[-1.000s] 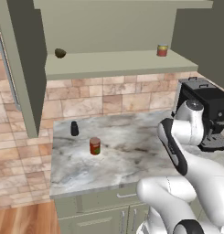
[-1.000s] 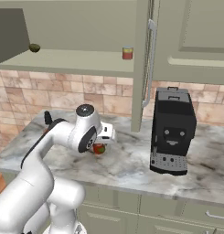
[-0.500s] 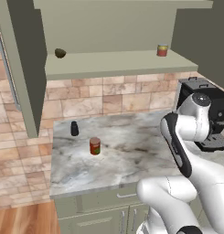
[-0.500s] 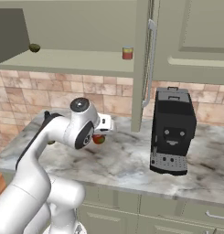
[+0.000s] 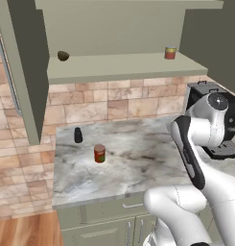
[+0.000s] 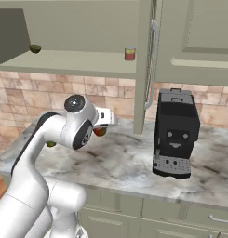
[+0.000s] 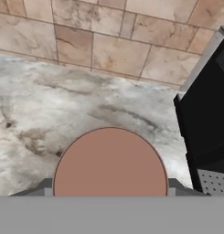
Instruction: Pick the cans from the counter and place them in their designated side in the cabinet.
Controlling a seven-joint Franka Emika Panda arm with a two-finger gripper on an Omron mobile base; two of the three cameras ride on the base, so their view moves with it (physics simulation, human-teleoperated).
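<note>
My gripper (image 6: 103, 125) is shut on the red-orange can (image 6: 100, 132), held a little above the counter (image 6: 134, 162) left of the coffee machine. The hand view looks down on this can's round top (image 7: 110, 162), with a grey fingertip (image 7: 45, 186) at each side of it. The second can (image 5: 99, 153), red with a green-and-white label and a brownish-pink top, stands upright on the left part of the counter (image 5: 138, 163). Above, the olive-green cabinet (image 5: 123, 67) stands open with its wide shelf (image 6: 69, 62) in view. In the left base view my own arm hides the gripper.
A black coffee machine (image 6: 177, 132) stands on the counter right of the gripper, close at the right in the hand view (image 7: 205, 114). A small black bottle (image 5: 78, 135) stands near the back wall. The shelf holds a short red-and-yellowish can (image 5: 170, 53) and a small dark object (image 5: 63, 55).
My hand has risen with the red-orange can in its grip, lifting it off the counter. The other can and the bottle have not moved.
</note>
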